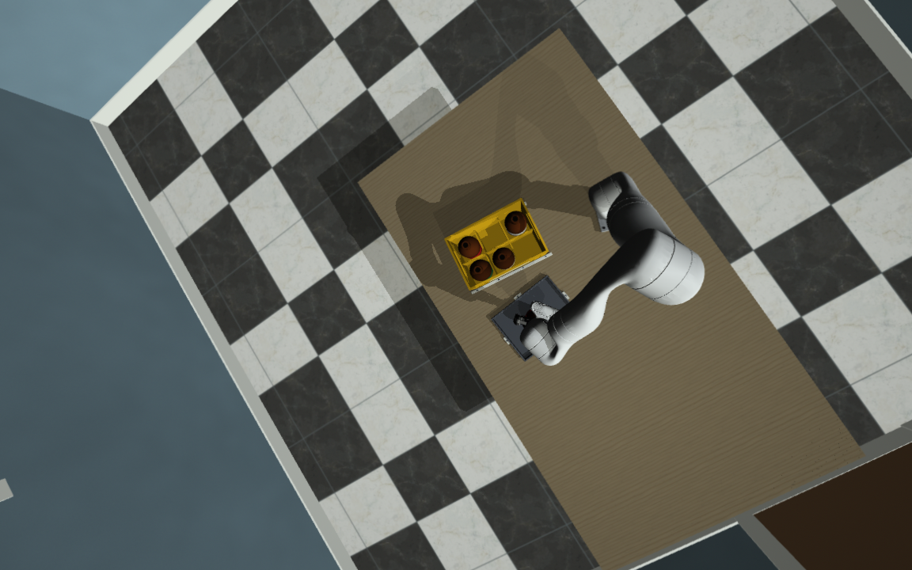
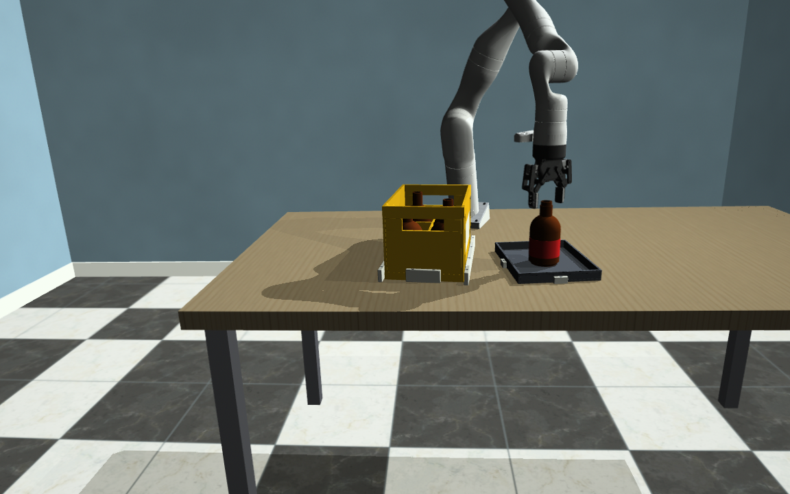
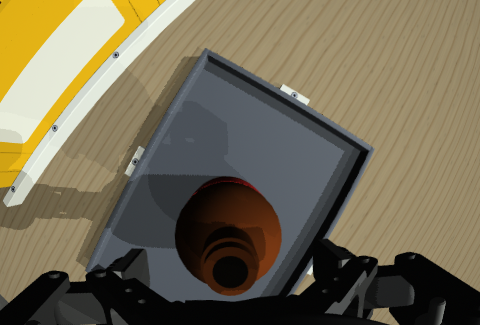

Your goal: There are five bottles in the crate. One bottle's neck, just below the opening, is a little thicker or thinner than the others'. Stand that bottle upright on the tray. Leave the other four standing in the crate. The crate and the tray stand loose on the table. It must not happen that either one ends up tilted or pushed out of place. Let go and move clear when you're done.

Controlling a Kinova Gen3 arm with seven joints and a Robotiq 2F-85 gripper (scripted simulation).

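A brown bottle [image 2: 544, 236] with a red label stands upright on the dark grey tray [image 2: 546, 267]; it also shows in the wrist view [image 3: 228, 236], seen from above on the tray [image 3: 234, 172]. My gripper [image 2: 546, 197] is open and empty, with its fingertips on either side of the bottle's mouth, apart from it. The yellow crate [image 2: 427, 231] stands left of the tray. In the overhead view the crate [image 1: 496, 245] holds several brown bottles, such as one bottle [image 1: 514, 222], standing in its compartments. My arm hides part of the tray [image 1: 524, 313] in that view.
White brackets [image 2: 423, 275] lie along the crate's base and show in the wrist view [image 3: 107, 81]. Small grey clips [image 2: 560, 278] sit on the tray's edges. The arm's base [image 2: 481, 215] stands behind the crate.
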